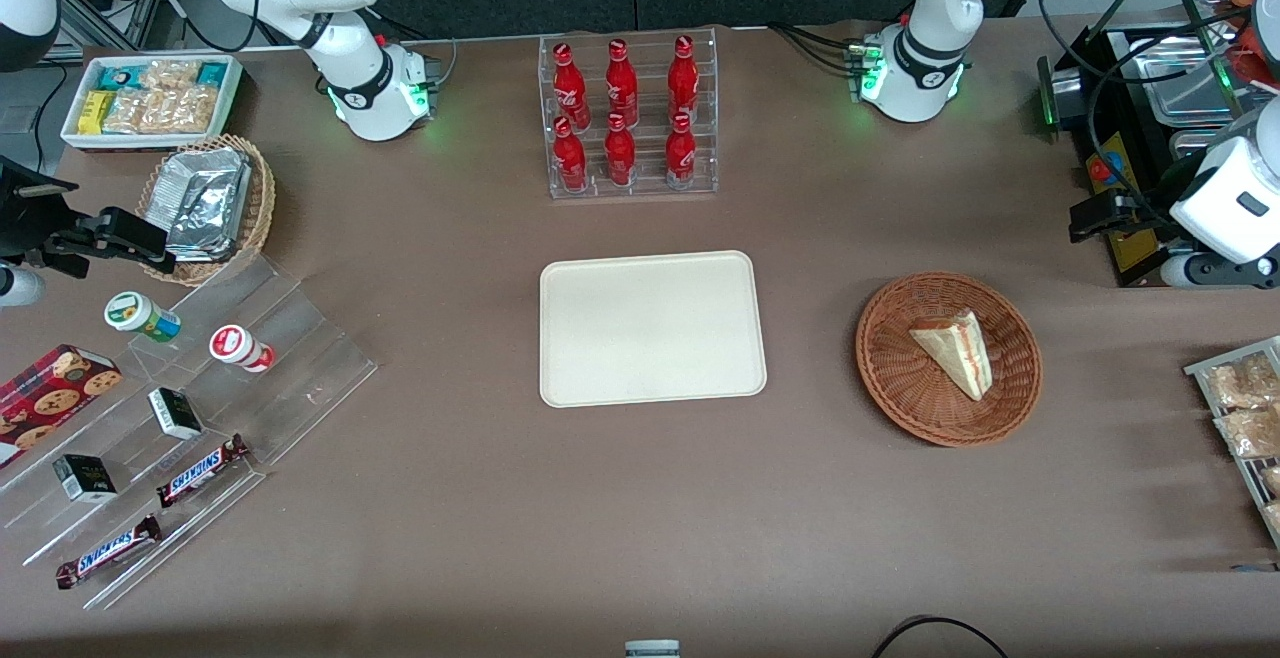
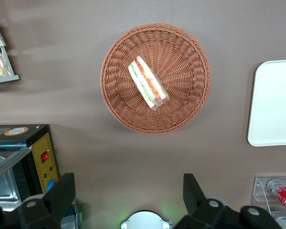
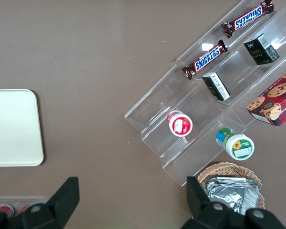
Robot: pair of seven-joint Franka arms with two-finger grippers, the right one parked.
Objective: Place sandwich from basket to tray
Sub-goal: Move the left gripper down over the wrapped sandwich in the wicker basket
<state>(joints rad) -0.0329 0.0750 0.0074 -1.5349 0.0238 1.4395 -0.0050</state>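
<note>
The tray (image 1: 652,328) lies bare at mid-table, well apart from the basket (image 1: 900,393) toward the working arm's end. In the basket rests the sandwich (image 1: 955,350), a wedge lying flat with its filling stripe along one long edge. The gripper (image 2: 128,198) hangs high above the table beside the basket, fingers (image 2: 63,193) spread wide, holding nothing. To do the pick well, I judge it should centre over the wedge, turn so the fingers straddle its narrow width, then descend without touching the wicker rim.
</note>
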